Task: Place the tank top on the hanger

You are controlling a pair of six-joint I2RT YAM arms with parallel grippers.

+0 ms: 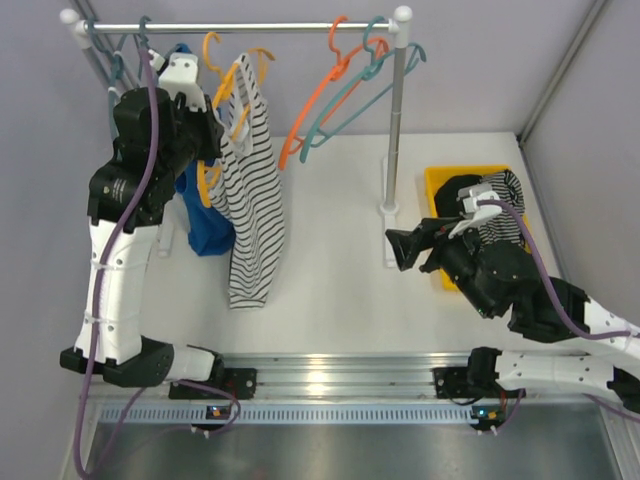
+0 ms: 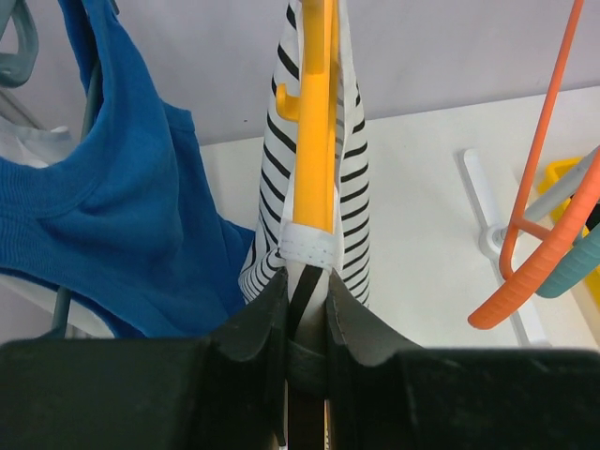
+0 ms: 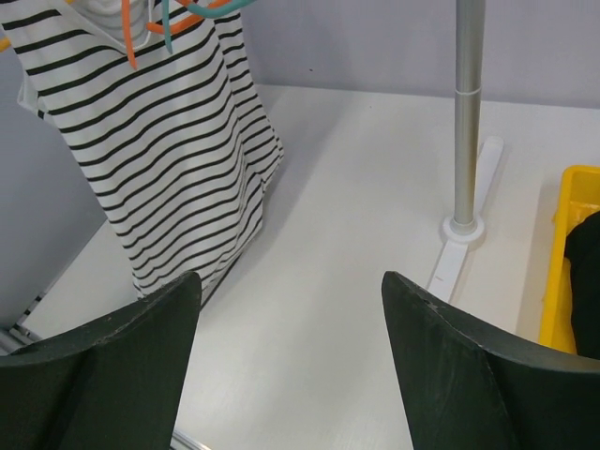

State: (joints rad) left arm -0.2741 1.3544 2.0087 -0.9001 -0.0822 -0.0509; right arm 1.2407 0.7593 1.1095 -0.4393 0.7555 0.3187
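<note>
L gripper (image 2: pixel 307 292) tight on tank top (image 2: pixel 355 216)

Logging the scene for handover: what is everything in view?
tank top: one, white with black stripes, draped on the hanger
hanger: one, amber, under the rail
blue top: one, left of the tank top
orange hanger: one, on the rail
teal hangers: at least two, on the rail
rack: one, silver, on the table
bin: one, yellow, table's right
dark garment: one, black and striped, in bin
table: one, white
left gripper: black, shut on the tank top
right gripper: black, open, near the bin
</note>
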